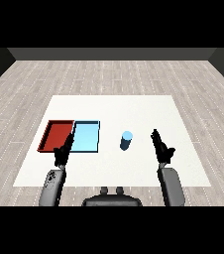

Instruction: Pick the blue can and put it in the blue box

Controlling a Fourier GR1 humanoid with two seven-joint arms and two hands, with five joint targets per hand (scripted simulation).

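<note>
You are looking at the start of the reach: the blue can (126, 140) is standing upright on the white table (134, 109), just to the right of the light blue tray (86, 137) with a strip of bare table between them, and nothing is touching it yet. The right hand (161, 146) is hovering to the right of the can, near it but apart, with its fingers held straight and holding nothing. The left hand (64, 151) is hanging over the near edge where the light blue tray meets the red tray (56, 135); its fingers are also reading as relaxed and empty.

You are best served by using the right hand, since it is the one beside the can. Bring it in from the can's right side at mid-height, keeping the fingers released until the body of the can is sitting between thumb and fingers, then curl round it. Approaching too high would risk tipping an upright can toward the light blue tray. Once it is lifted, you are carrying it leftward only a short way, so clear the tray's rim before lowering. Consider drawing the left hand back from the tray edge so it is not crowding the drop.

No brand, label or writing is legible on the can or either tray.
</note>
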